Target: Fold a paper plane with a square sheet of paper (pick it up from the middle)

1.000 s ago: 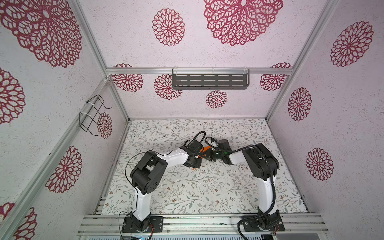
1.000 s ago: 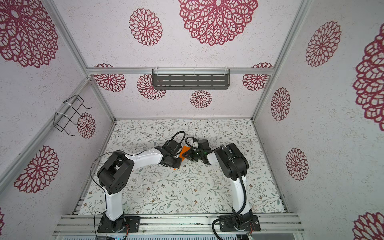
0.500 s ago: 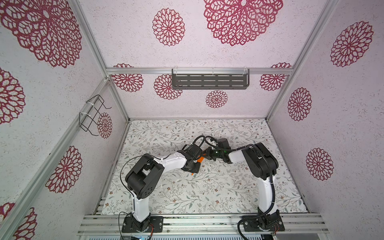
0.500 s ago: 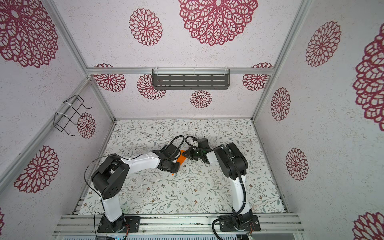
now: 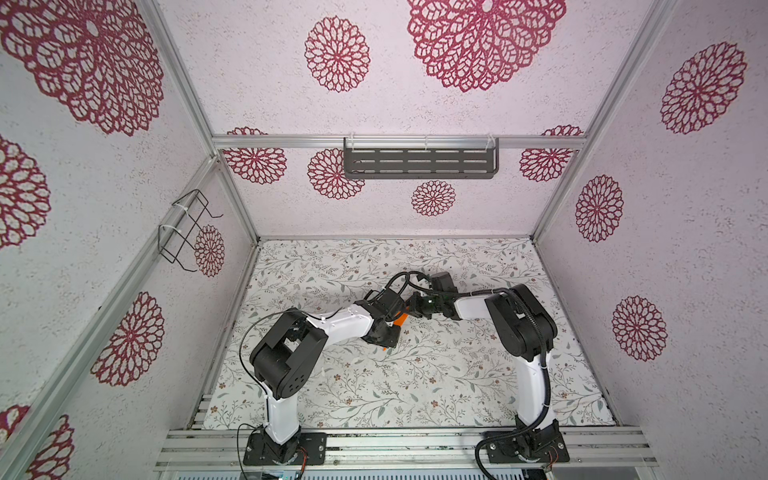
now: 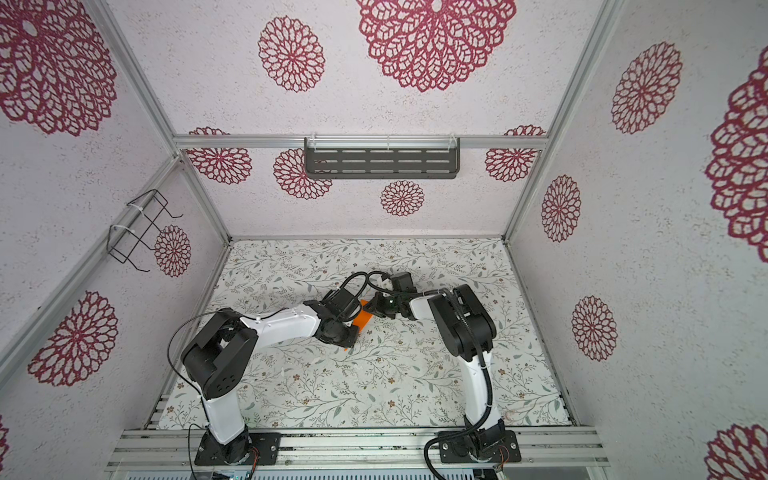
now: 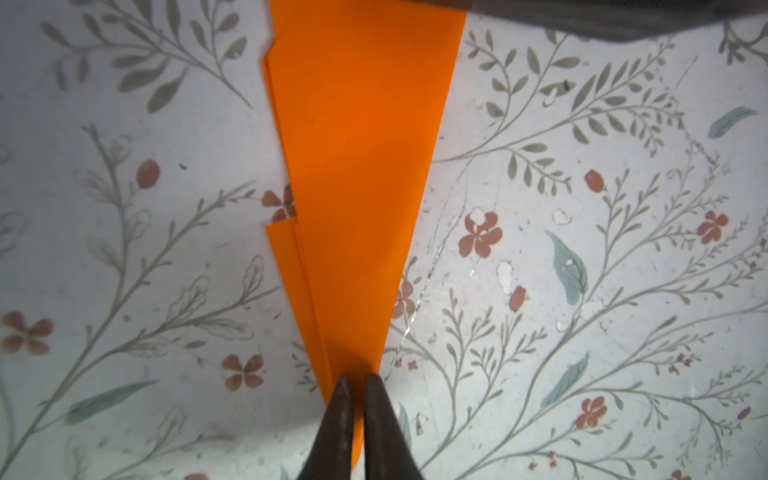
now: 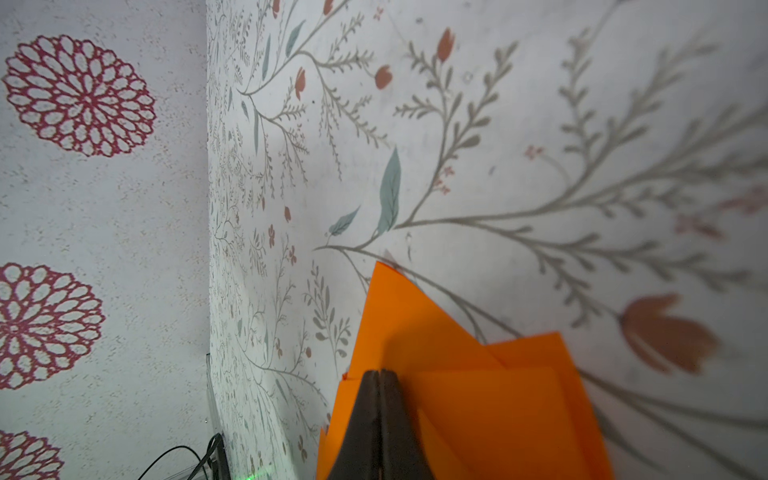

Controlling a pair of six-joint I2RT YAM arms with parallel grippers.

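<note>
The folding looks nearly finished. The plane (image 7: 357,166) is already a narrow, pointed dart, no longer a square. It lies flat on the table (image 6: 415,374) around the middle, a little toward the far side, between the two wrists. Its nose points to the near side and its wide tail to the far right. In both top views only a sliver of orange shows between the arms. It is plain bright orange, with several layers stacked. In the left wrist view one long edge runs clean and straight, while the other is stepped, with under-layers peeking out in two offsets. At the tail, in the right wrist view, the layers fan apart a little instead of lying tight. The left gripper (image 7: 358,380) sits on the nose with its tips almost together and a thin strip of orange between them. I cannot tell whether it pinches the paper or only presses on it. The right gripper (image 8: 379,372) is clenched at the tail, and I cannot tell whether a layer is nipped between its tips. What is probably left is firming the creases, spreading the wings and letting go.
</note>
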